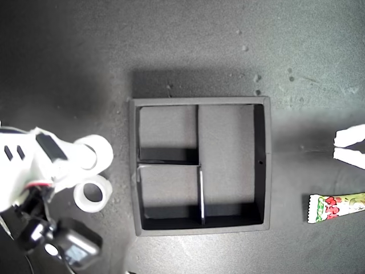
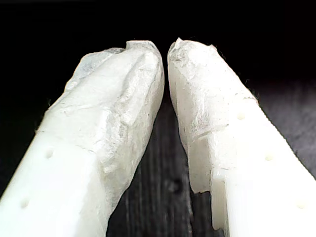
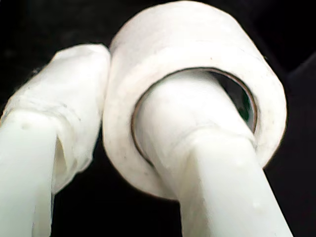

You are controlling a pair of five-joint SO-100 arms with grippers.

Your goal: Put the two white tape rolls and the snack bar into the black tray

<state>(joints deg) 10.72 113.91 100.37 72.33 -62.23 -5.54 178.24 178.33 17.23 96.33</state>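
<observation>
In the exterior view, the square black tray [image 1: 261, 165] with raised walls and inner dividers sat on the dark grey tabletop [image 1: 239, 51], and you could see grey floor in all three of its compartments. Well off the tray's wall on the exterior view's left, your second gripper [image 1: 91, 155] held one small white ring-shaped tape roll [image 1: 104, 149], one finger passing through the roll's open centre and the other outside its wall. The second white tape roll [image 1: 92, 194], alike in size, lay flat on the tabletop just beside the first, on the side nearer the bottom of that view, clear of the tray. Well apart from the tray on the exterior view's right, the long narrow snack bar [image 1: 336, 208] in its green and white wrapper with red print lay on the tabletop, cut off by the frame edge. Your first gripper [image 1: 349, 147] showed only as two white fingertips above the snack bar, farther from the tray's near corner than the bar's crimped end.

In the first wrist view, your first gripper [image 2: 167, 47] had its white, tape-wrapped fingers drawn close with a thin gap at the tips and nothing between them.

In the second wrist view, your second gripper [image 3: 133, 84] pinched the wall of the white tape roll [image 3: 197, 34], whose inner core showed greenish past the finger threaded through it.
</observation>
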